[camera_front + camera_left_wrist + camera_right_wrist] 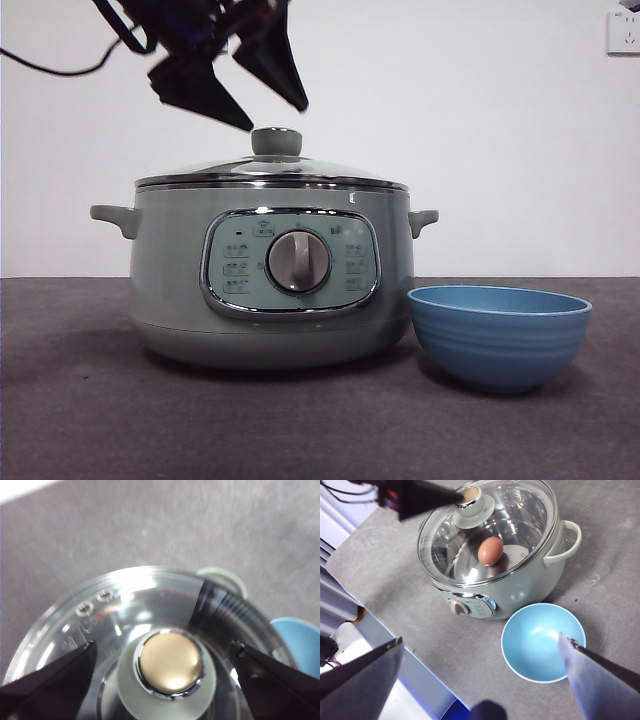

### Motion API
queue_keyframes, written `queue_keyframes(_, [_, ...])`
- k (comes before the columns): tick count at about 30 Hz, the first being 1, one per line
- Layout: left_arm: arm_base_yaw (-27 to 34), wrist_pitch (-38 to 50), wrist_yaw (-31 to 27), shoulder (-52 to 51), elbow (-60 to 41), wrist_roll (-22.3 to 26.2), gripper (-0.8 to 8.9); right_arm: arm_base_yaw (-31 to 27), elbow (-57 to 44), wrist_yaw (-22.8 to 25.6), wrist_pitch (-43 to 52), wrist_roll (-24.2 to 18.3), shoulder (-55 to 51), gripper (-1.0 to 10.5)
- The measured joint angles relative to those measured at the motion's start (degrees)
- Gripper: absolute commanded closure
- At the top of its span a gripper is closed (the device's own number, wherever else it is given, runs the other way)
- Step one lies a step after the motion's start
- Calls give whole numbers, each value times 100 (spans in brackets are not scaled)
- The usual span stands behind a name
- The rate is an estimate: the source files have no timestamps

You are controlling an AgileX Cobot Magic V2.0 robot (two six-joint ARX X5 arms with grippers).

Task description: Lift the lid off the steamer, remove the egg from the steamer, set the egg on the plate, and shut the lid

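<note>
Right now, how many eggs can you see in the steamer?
1. A single brown egg sits inside the steamer, seen through the glass lid in the right wrist view. Reflections and the knob cover part of the interior, so another could be hidden.

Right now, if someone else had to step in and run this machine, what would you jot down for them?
Left gripper: open, poised just above the lid, jaws either side of its knob, not gripping.
Right gripper: open, waiting high above the blue bowl, holding nothing.
Lid sits closed on the steamer; the egg is inside. The bowl stands beside the steamer.
Done: nothing yet.
Left: lift lid, move egg out, close lid.
</note>
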Motion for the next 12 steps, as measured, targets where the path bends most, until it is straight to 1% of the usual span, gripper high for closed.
queue_keyframes(4, [-42, 0, -76, 258, 0, 24, 373, 0, 0, 0, 0, 0, 0, 394])
queue_keyframes(12, [-140, -76, -227, 275, 0, 26, 378, 0, 0, 0, 24, 0, 0, 411])
